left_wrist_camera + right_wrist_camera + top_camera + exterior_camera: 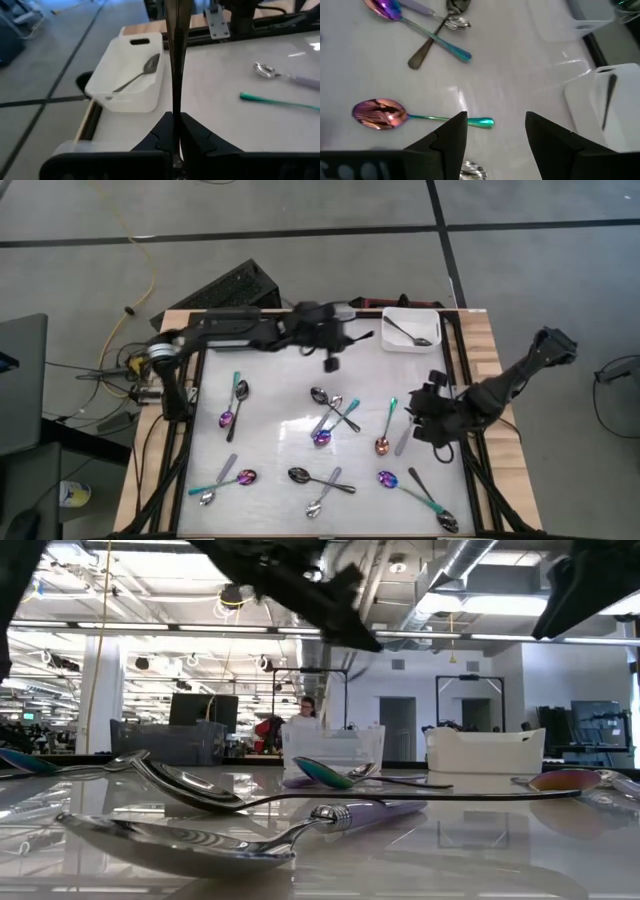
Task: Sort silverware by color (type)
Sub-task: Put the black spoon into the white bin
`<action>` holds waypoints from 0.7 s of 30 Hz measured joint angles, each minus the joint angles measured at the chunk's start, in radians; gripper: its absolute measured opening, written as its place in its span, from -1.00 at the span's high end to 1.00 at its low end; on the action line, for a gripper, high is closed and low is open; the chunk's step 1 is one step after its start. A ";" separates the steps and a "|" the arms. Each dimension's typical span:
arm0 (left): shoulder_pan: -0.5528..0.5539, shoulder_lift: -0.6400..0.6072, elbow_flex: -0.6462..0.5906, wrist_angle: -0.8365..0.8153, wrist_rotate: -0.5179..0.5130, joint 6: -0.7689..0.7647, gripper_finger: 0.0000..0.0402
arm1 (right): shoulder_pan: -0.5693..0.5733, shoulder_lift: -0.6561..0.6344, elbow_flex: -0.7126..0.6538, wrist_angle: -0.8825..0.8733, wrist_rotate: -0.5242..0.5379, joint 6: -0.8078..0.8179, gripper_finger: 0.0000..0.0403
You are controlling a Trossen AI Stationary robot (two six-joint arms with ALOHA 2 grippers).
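Silverware point(322, 436) is scattered flat all over the white table point(275, 430), mostly unsorted as far as I can judge. Nearest the low camera I've got a shiny silver spoon with a lilac handle point(180, 840), and a dark spoon point(200, 785) lies just behind it. An iridescent purple-blue one point(320, 772) sits further back. The finishes are mirror-bright, so I'd expect them to be slippery.

My right gripper point(495, 135) hangs over the table's right side with its fingers apart. It is above the teal handle of a rose-tinted spoon point(377, 112), lined up for a pick, I'd say, but not touching.

Farther back, my left gripper point(175, 117) is up in the air with its fingers clamped on a black spoon point(175, 60) by one end. The spoon stands straight out from the fingers. It's pointed toward the white bin point(150, 97) at the far right corner. That bin already holds one dark spoon point(140, 75), so I read this as a carry to drop with its match. The clear bin point(333, 748) stands beside it.
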 joint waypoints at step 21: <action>0.019 0.706 0.855 0.058 -0.009 0.291 0.99 | 0.126 0.000 0.000 -0.124 0.061 0.185 -0.11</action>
